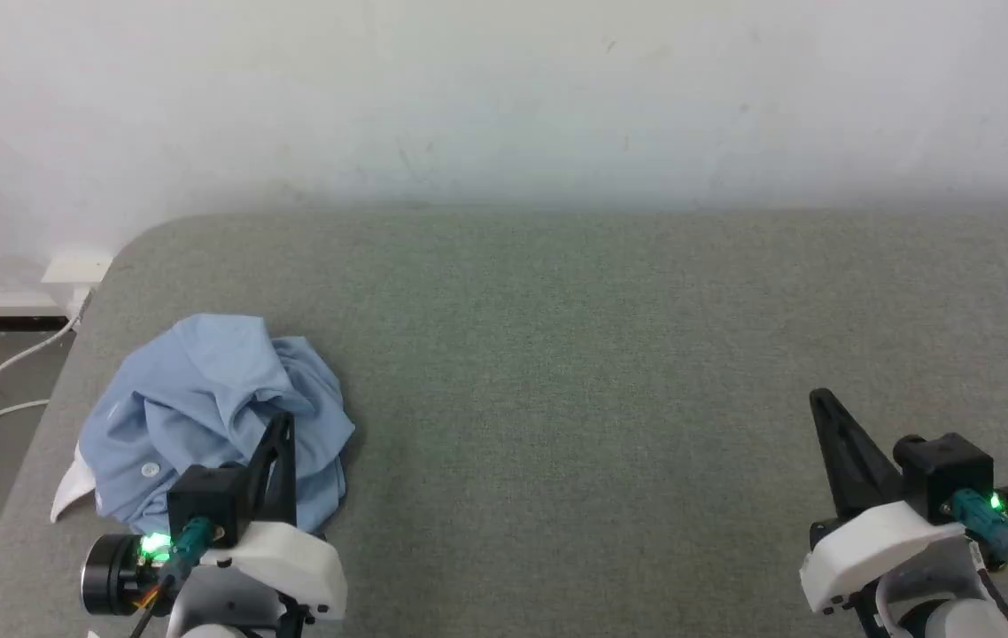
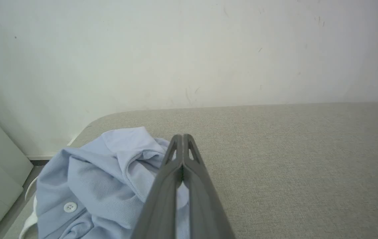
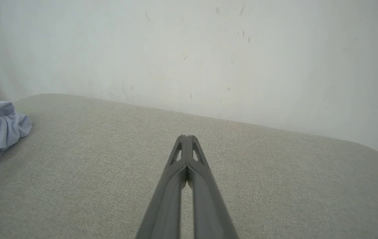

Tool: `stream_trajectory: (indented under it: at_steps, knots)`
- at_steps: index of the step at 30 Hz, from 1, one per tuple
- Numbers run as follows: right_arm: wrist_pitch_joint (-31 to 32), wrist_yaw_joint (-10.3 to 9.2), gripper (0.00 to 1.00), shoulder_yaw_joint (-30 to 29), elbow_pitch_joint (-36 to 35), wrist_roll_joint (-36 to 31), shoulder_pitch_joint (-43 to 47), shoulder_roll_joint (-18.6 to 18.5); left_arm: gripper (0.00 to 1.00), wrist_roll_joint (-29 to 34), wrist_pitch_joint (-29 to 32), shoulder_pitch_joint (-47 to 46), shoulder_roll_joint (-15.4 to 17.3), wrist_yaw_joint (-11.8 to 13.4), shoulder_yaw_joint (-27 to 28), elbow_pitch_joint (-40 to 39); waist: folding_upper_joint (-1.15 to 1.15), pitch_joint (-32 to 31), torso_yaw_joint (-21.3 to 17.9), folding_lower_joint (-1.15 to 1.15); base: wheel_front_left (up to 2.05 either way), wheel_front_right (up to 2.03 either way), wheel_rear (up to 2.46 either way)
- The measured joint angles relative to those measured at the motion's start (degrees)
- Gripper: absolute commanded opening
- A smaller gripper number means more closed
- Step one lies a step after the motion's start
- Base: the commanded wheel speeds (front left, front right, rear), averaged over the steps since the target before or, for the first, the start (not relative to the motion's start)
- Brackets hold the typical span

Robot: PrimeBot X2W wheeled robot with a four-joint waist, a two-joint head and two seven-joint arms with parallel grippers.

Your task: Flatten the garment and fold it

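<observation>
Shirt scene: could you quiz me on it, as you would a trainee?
1. True or false: the shirt lies spread flat.
2. Which is nearer the shirt, the left gripper or the right gripper?
3. Fill in: both grippers' jaws are ____ (open or shut).
Key: 1 false, it is crumpled in a heap; 2 the left gripper; 3 shut.
</observation>
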Motion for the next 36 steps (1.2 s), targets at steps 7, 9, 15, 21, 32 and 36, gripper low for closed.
stream_trajectory:
  at_steps: [7, 9, 15, 21, 32, 36]
  knots:
    - [0.0, 0.0, 0.0, 0.0, 0.0, 0.0, 0.0, 0.0, 0.0, 0.0, 0.0, 0.0, 0.0, 0.0, 0.0, 0.0, 0.0, 0.0, 0.0, 0.0, 0.0, 0.0, 0.0]
    - [0.0, 0.0, 0.0, 0.0, 0.0, 0.0, 0.0, 0.0, 0.0, 0.0, 0.0, 0.0, 0.0, 0.0, 0.0, 0.0, 0.0, 0.0, 0.0, 0.0, 0.0, 0.0, 0.0]
    - [0.0, 0.0, 1.0, 0.0, 0.0, 0.0, 0.1, 0.0, 1.0, 0.0, 0.0, 0.0, 0.0, 0.0, -0.1, 0.1, 0.0, 0.0, 0.0, 0.0, 0.0, 0.0, 0.0]
    - [-0.6, 0.0, 1.0, -0.3, 0.1, 0.3, 0.1, 0.0, 1.0, -0.7, -0.6, 0.0, 0.0, 0.0, -0.3, 0.1, 0.0, 0.0, 0.0, 0.0, 0.0, 0.0, 0.0]
    - [-1.9, 0.0, 1.0, -0.9, 0.0, 1.3, 0.4, 0.0, 1.0, -2.8, -1.9, 0.0, 0.0, 0.0, -0.6, 0.1, 0.0, -0.1, 1.7, 0.0, 0.0, 0.0, 0.0]
    - [-2.4, 0.0, 1.0, -1.0, -0.2, 1.5, 0.4, 0.0, 1.0, -3.4, -2.3, 0.0, 0.0, 0.0, -0.5, 0.1, 0.0, -0.1, 3.1, 0.0, 0.0, 0.0, 0.0]
